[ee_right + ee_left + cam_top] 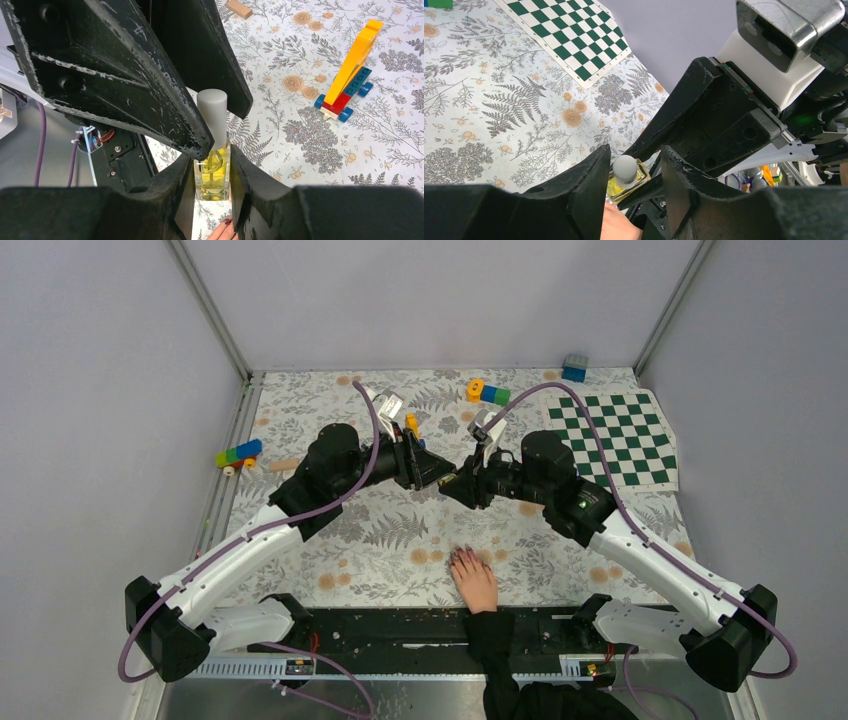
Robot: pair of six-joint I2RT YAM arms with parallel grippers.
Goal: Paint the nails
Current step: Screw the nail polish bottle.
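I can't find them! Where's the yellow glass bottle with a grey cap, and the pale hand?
Yellow glass bottle with grey cap (pixel 212 107): right wrist view, in the right fingers.
Pale hand (pixel 476 582): top view, palm down.

Grey walls (pixel 440 300), floral tablecloth (pixel 400 530)

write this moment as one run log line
right fingers: shut on nail polish bottle | left fingers: open, straddling its grey cap | hand: palm down on floral tablecloth | nails: dark, untouched
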